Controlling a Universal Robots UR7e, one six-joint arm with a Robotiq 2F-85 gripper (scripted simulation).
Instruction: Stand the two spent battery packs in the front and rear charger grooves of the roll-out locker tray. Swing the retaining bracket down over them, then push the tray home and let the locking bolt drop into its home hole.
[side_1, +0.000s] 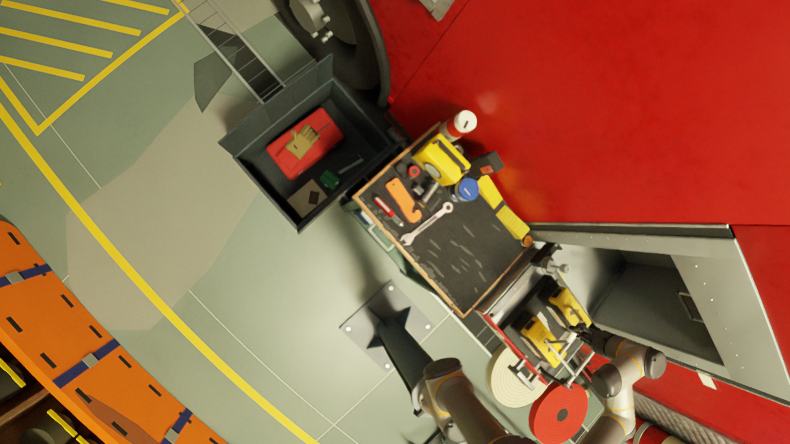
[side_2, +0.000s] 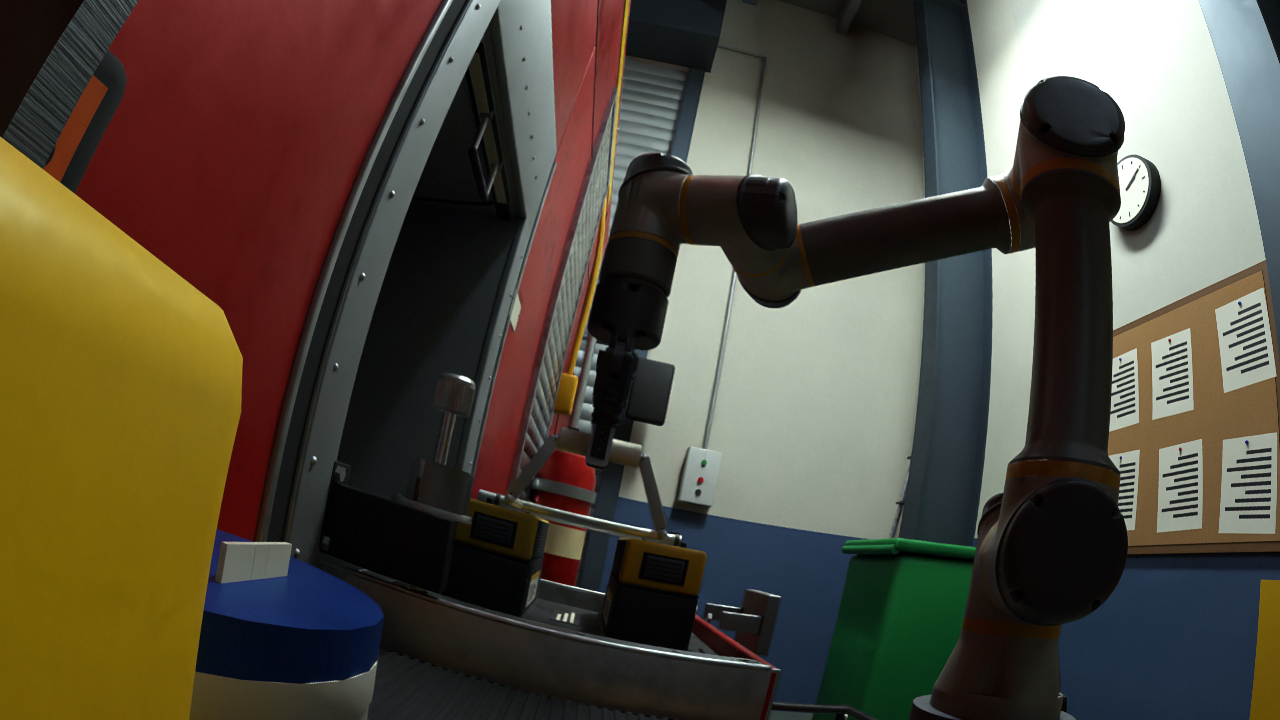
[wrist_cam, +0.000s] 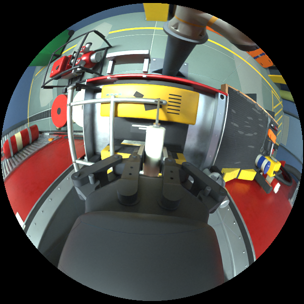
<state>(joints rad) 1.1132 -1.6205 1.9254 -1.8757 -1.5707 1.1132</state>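
Observation:
The rear battery pack (wrist_cam: 127, 151) is mostly hidden behind my fingers in the wrist camera; from the side it stands upright in the tray (side_2: 497, 551). The front battery pack (side_2: 653, 582) (wrist_cam: 150, 103), yellow on top and black below, stands upright in the groove nearer the tray's red front edge. The grey wire retaining bracket (side_2: 573, 519) (wrist_cam: 113, 103) lies across the tops of the packs. I hold the bracket's pale handle (wrist_cam: 153, 147) in my closed gripper (side_2: 598, 457) (wrist_cam: 151, 164), above the packs. The locking bolt (side_2: 452, 421) with its knurled knob stands at the tray's rear. The tray (side_1: 544, 331) is rolled out of the locker.
Behind the tray the dark locker opening (side_2: 430, 340) sits in the red truck body. A black tool mat (side_1: 453, 237) with a wrench lies beside the tray. A green bin (side_2: 891, 618) stands near the arm's base, and hose reels (side_1: 558, 411) sit by the tray's front.

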